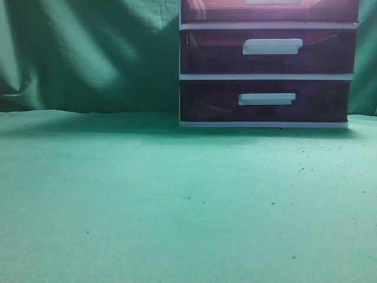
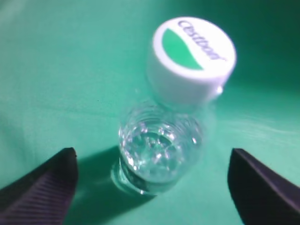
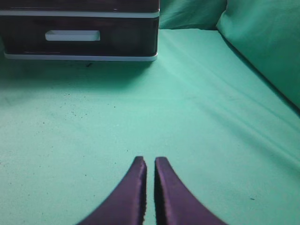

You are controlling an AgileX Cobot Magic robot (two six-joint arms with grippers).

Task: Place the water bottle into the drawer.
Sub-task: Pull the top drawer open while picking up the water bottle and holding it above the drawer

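water bottle (image 2: 159, 140): standing upright on the green cloth (image 2: 61, 70), showing only in the left wrist view, seen from above. Clear body, white cap (image 2: 191, 58) with a green patch and lettering. Not appearing in the exterior view, so I cannot tell how far it is sitting from the unit.

left gripper (image 2: 152, 180): hanging over the bottle with jaws spread wide. One dark finger (image 2: 40, 187) is showing at lower left, the other at lower right, the bottle sitting between them. Neither finger is touching it.

right gripper (image 3: 150, 187): fingers pressed nearly together, only a thin slit showing between them, holding nothing. Hovering over bare cloth, pointing toward the drawer unit, well apart from it.

drawer (image 1: 268, 10): reddish-brown front, sitting at the top edge of the exterior view, cut off by the frame. Only the bottom strip of its white handle is showing. Front is looking flush with the frame, but the crop is too tight to be sure.

drawer unit (image 1: 268, 76): white-framed, standing at the back right of the cloth against the green backdrop.

lower drawers: two dark purple ones, upper (image 1: 268, 52) and bottom (image 1: 265, 101), each carrying a white bar handle, both sitting flush.

cloth surface: showing scattered dark specks in front of the unit.
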